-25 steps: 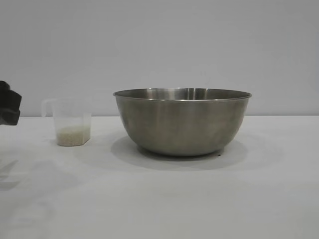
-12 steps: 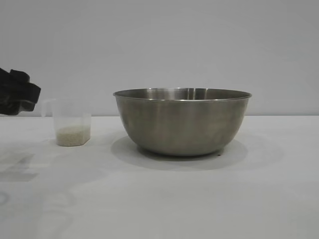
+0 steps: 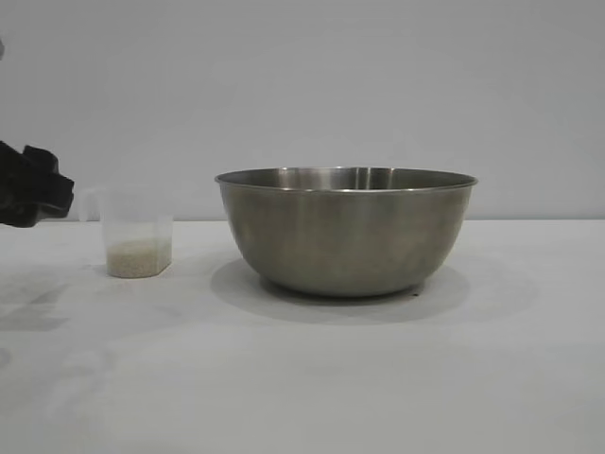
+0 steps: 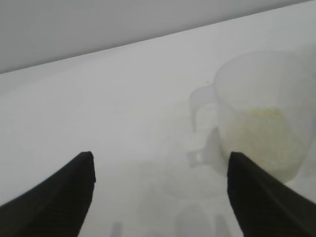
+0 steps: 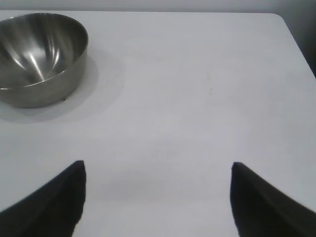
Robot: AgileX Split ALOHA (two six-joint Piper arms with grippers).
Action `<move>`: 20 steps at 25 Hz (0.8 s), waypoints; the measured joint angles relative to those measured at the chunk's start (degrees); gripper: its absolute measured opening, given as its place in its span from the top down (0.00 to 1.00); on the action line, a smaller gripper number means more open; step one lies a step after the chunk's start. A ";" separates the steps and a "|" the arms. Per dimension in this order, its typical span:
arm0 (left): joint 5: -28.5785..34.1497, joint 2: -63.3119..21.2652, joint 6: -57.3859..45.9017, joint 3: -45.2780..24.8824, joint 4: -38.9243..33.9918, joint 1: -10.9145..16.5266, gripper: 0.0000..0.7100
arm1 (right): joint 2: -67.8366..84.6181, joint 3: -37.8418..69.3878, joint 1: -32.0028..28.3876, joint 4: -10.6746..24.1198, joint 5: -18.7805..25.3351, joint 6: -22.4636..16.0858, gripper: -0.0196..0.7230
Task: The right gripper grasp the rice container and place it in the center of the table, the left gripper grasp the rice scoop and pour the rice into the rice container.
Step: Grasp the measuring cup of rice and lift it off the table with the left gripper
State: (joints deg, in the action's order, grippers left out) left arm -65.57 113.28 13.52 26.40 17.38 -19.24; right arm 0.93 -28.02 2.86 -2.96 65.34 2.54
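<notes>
Rice scoop (image 3: 138, 235) faint (handle barely visible), left end effector (image 3: 38, 194) edge-cropped

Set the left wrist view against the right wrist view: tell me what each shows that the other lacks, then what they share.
Only the left wrist view shows the scoop, upright on the table, its loop handle turned toward the gap between the open left pincer fingers, with rice in its bottom. The pincer is short of the scoop and holds nothing.

Only the right wrist view shows the steel bowl, empty inside, standing well away from the open, empty right pincer.

Both show the white table and two spread black fingers.
</notes>
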 joint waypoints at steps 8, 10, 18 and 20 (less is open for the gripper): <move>0.00 4.15 0.20 4.96 0.36 0.02 0.23 | 0.00 0.00 0.00 0.00 0.00 0.00 0.28; 0.00 4.56 0.20 5.60 1.38 0.05 0.23 | 0.00 0.00 0.00 0.00 0.00 0.00 0.28; 0.00 5.20 0.45 7.98 0.79 2.68 0.23 | 0.00 0.00 0.00 0.00 0.00 0.00 0.28; 0.00 5.32 0.45 8.29 -0.16 3.25 0.23 | 0.00 0.00 0.00 0.00 0.00 0.00 0.28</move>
State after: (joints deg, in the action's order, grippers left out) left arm -65.57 118.60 13.98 34.69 17.22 -15.98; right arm 0.93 -28.02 2.86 -2.96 65.34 2.54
